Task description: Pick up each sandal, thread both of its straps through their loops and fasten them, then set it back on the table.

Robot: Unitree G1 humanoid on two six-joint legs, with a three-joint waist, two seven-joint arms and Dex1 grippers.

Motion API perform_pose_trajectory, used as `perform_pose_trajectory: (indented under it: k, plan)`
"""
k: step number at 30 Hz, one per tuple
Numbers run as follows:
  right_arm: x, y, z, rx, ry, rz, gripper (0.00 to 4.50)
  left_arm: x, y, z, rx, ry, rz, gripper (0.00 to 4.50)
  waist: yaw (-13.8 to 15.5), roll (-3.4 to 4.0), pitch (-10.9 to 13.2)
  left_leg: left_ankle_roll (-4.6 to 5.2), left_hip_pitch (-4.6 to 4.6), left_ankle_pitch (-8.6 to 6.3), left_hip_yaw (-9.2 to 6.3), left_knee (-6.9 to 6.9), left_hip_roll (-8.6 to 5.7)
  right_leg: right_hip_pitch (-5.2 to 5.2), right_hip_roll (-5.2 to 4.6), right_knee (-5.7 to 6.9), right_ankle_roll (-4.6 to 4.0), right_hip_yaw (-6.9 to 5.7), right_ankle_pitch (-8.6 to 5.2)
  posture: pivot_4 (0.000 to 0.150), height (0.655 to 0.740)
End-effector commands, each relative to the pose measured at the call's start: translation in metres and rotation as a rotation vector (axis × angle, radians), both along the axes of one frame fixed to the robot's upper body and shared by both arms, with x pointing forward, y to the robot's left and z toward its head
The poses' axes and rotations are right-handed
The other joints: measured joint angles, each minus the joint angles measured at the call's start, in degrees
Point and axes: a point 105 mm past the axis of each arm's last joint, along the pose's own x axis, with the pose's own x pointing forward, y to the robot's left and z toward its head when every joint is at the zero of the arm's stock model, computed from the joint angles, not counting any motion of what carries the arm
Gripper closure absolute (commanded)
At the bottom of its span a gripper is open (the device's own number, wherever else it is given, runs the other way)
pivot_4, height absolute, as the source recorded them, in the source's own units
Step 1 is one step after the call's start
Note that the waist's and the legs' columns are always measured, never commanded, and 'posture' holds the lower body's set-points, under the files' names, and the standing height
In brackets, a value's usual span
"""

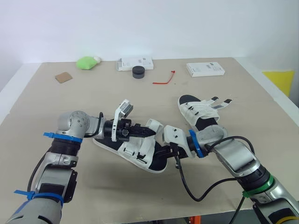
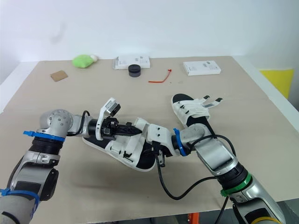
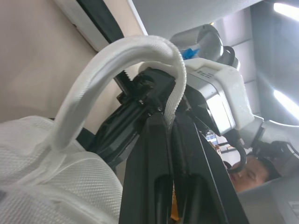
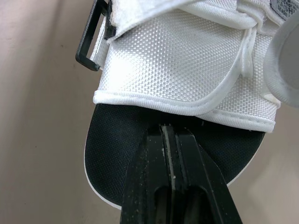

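Observation:
The near sandal [image 1: 135,151], white mesh on a black footbed, lies between my two grippers at the table's middle front. My left gripper [image 1: 142,132] is shut on one of its white straps [image 3: 117,65], which arches up from the mesh upper. From the right, my right gripper [image 1: 160,150] points at the same sandal with its fingers shut, their tips on the black footbed [image 4: 117,140] just below the white upper [image 4: 187,60]. A black loop [image 4: 88,42] sits at the upper's edge. The second sandal [image 1: 198,112] lies further back on the right, its straps loose.
Along the table's far side lie a green object [image 1: 87,62], two white boxes [image 1: 135,63] [image 1: 205,69], a black round puck [image 1: 138,71], a red tie [image 1: 164,79] and a brown card [image 1: 62,77]. The right arm's black cable [image 1: 205,191] loops near the front edge.

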Motion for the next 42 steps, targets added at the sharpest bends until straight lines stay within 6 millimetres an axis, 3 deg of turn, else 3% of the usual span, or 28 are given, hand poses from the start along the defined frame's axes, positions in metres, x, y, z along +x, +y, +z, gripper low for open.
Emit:
perform_pose_trajectory:
  k: [1,7,25,36,42]
  plan:
    - [-0.011,-0.010,-0.034,-0.091,0.130,-0.027,4.50,-0.001,-0.006,0.004,-0.027,-0.014,-0.009,4.35,0.02,0.00,0.00,0.00,0.00,0.00,0.00,0.00,0.00,0.00,0.00,0.00,0.00,0.00,0.00,0.150,0.7400]
    - [-0.010,-0.010,-0.034,-0.090,0.127,-0.029,4.50,0.004,-0.012,0.004,-0.036,-0.004,0.015,4.35,0.06,0.00,0.00,0.00,-0.01,0.00,-0.01,0.00,0.00,0.00,0.00,0.00,0.00,0.00,0.00,0.150,0.7400]
    - [-0.009,-0.010,-0.035,-0.097,0.120,-0.028,4.50,-0.002,0.002,-0.003,-0.001,0.086,0.021,4.35,0.04,0.00,0.00,0.00,-0.01,0.00,-0.01,0.00,0.00,0.00,-0.01,0.00,0.00,-0.01,0.00,0.150,0.7400]
    - [-0.008,-0.010,-0.035,-0.101,0.116,-0.027,4.50,-0.012,-0.003,-0.030,0.110,0.102,0.006,4.35,0.03,0.01,-0.01,0.00,0.01,0.00,-0.01,0.00,0.00,0.02,-0.01,0.00,0.00,0.00,0.00,0.150,0.7400]
    - [-0.009,-0.009,-0.037,-0.105,0.113,-0.024,4.50,0.001,-0.005,-0.046,0.194,0.081,0.084,4.35,0.04,0.07,-0.08,0.00,0.03,0.00,0.00,0.00,-0.01,0.04,-0.01,0.00,0.00,0.01,0.00,0.150,0.7400]
